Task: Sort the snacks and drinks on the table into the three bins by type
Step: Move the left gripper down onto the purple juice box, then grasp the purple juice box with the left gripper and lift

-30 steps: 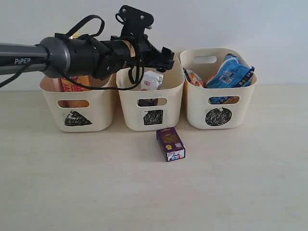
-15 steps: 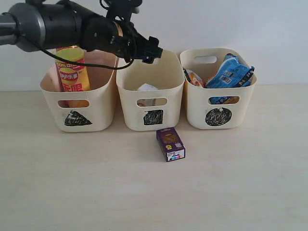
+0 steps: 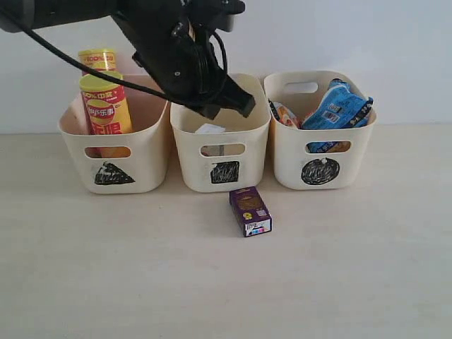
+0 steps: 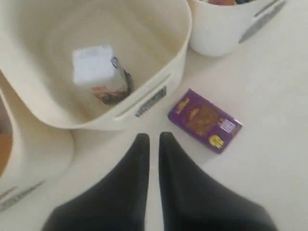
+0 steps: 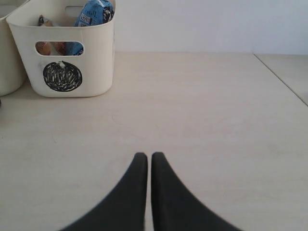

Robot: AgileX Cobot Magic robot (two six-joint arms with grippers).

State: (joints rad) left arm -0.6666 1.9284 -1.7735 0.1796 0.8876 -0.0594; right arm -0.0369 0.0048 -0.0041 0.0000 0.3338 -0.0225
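My left gripper (image 3: 239, 104) (image 4: 153, 137) hangs shut and empty above the front rim of the square-marked bin (image 3: 189, 168) (image 4: 184, 53). A blue-and-white carton (image 3: 210, 129) (image 4: 96, 72) lies inside that bin. The dark purple carton (image 3: 250, 210) (image 4: 204, 120) lies on the table (image 3: 212, 282) just in front, apart from my fingers. The yellow Lay's tube (image 3: 104, 106) stands in the triangle bin (image 3: 145, 173), with a second tube's top (image 3: 97, 59) behind it. The circle bin (image 3: 286, 169) (image 5: 96, 57) holds the blue packet (image 3: 342, 106) and the orange-white packet (image 3: 284, 113). My right gripper (image 5: 146, 156) is shut over bare table.
The three bins stand in a row against the white back wall (image 3: 395, 42). A table edge (image 5: 284, 77) runs beside my right gripper's stretch of table. My left arm (image 3: 169, 42) crosses above the triangle and square bins.
The left gripper let the blue-and-white carton drop into the square bin, rose, then turned down toward the bin's front. The purple carton has not moved.
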